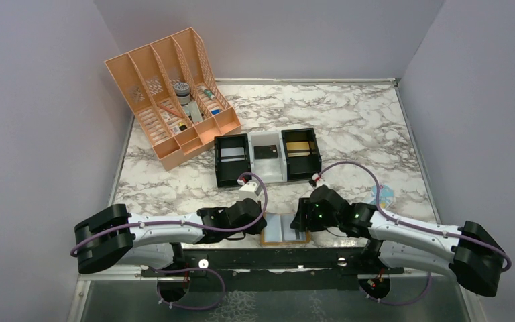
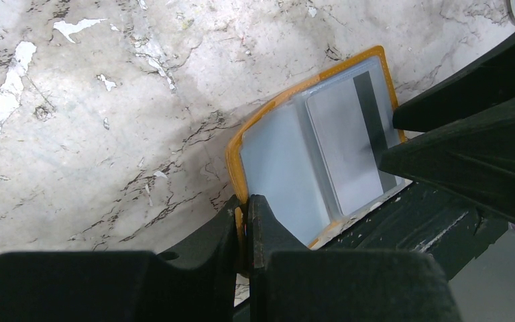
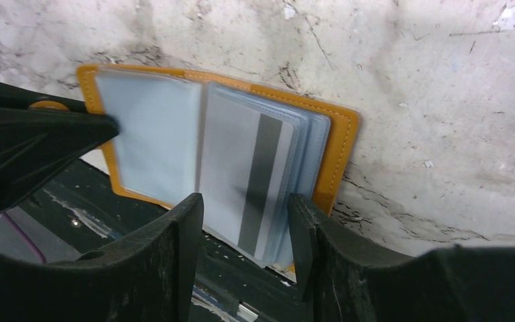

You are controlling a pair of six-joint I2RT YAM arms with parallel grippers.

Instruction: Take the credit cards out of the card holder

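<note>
The mustard-tan card holder (image 1: pixel 285 230) lies open at the table's near edge, pale blue-grey panels up. My left gripper (image 2: pixel 245 216) is shut on its left tan edge (image 2: pixel 236 151). A pale grey card with a dark stripe (image 3: pixel 245 171) sticks out of the right half of the holder (image 3: pixel 340 144), past the near edge. It also shows in the left wrist view (image 2: pixel 352 144). My right gripper (image 3: pixel 245 225) is open, its fingers either side of that card's lower end, not gripping it. More cards stack under it.
An orange file organiser (image 1: pixel 171 111) stands at the back left. Two black bins (image 1: pixel 231 161) (image 1: pixel 302 153) flank a white one (image 1: pixel 266 153) mid-table. A clear-blue packet (image 1: pixel 382 194) lies right. A black rail (image 1: pixel 275 258) runs below the table edge.
</note>
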